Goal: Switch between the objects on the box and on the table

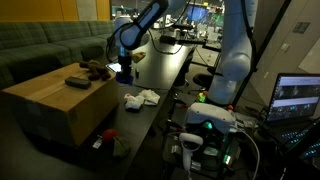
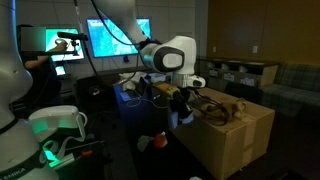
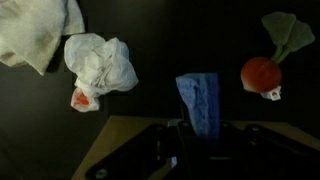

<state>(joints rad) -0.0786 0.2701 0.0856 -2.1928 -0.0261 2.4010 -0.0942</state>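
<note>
Blue cloth pinched tight in our gripper point(image 3: 200, 128), hanging at the edge of the cardboard box point(image 3: 125, 140). On the black table point(image 3: 150, 40) below us, a crumpled white cloth point(image 3: 100, 65) lies one side, a toy radish point(image 3: 262, 75) the other.

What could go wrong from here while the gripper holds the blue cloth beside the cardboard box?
The gripper holds the blue cloth by one end only, so it may slip out. The edge of the cardboard box sits right beside the gripper in the wrist view; lowering might clip it. The white cloth and a crumpled white wad lie below; a cloth set on them could rest crooked.
</note>
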